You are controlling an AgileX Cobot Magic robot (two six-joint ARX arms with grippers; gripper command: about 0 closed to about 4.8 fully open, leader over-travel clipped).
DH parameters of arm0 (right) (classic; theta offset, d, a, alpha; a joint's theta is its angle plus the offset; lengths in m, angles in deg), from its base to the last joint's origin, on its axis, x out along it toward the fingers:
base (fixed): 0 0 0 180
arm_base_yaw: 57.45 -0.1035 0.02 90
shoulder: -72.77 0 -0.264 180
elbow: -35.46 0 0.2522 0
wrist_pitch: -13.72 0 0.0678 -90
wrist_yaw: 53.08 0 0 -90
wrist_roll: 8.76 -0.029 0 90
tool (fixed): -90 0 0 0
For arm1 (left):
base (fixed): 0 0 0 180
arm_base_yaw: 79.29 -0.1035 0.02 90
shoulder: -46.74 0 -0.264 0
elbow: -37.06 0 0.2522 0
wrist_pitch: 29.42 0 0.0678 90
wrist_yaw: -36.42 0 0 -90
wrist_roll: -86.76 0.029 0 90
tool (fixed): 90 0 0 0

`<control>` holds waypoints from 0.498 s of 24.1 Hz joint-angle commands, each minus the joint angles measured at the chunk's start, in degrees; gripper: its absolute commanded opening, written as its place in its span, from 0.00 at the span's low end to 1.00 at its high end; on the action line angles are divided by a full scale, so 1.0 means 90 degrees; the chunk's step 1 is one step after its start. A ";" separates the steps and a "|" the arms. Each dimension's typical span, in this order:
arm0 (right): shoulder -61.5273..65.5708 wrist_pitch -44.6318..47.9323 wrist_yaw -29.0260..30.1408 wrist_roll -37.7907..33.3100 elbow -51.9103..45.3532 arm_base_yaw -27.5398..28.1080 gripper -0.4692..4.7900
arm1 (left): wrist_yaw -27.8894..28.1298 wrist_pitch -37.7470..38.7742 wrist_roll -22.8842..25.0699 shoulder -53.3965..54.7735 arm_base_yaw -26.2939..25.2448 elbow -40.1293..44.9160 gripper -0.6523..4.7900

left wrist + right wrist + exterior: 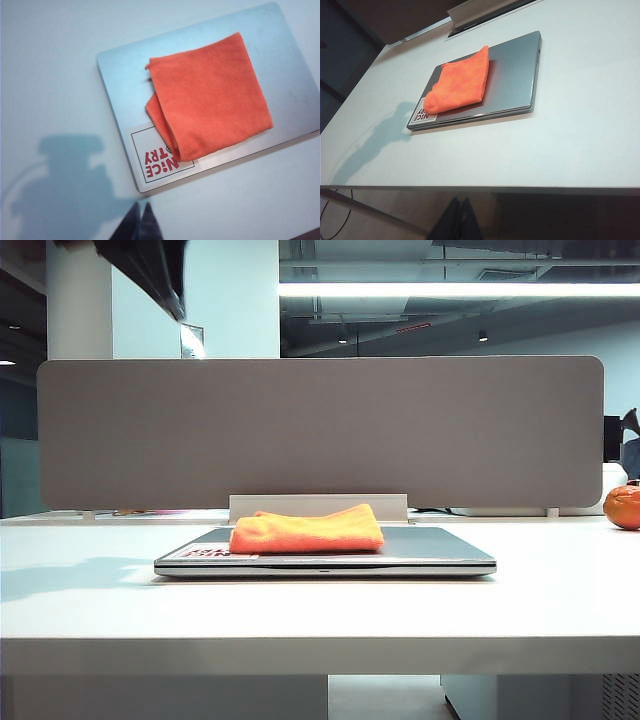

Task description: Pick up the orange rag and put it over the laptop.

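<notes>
On the white counter (320, 615), before a grey divider panel (320, 430), the orange rag (307, 531) lies on the closed laptop (440, 550). Only the exterior view shows an orange ball (622, 506) far right. Left hand (139, 222) and right hand (459, 217) are both closed, empty, off the rag.

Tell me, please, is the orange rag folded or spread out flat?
Folded: the orange rag shows doubled layers along one edge and covers only part of the laptop lid.

Glowing bright from a ceiling light strip (455, 289), washing the white bench (320, 610) pale. Casting a soft arm shadow (65, 190) beside the laptop (120, 80). Blurring a dark arm (150, 270) at the exterior view's upper edge. Staying sharp on the orange rag (210, 100); dimming at the right wrist view's corners.
</notes>
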 commanded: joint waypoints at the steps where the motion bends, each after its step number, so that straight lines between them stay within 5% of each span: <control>1: -0.0005 0.0097 -0.0027 0.0024 0.0005 -0.0002 0.08 | 0.0073 0.0121 0.0027 -0.0228 -0.0005 -0.0027 0.11; 12: -0.0005 0.0097 -0.0027 0.0024 0.0005 -0.0002 0.08 | 0.0068 0.0253 0.0024 -0.1110 -0.0005 -0.0032 0.11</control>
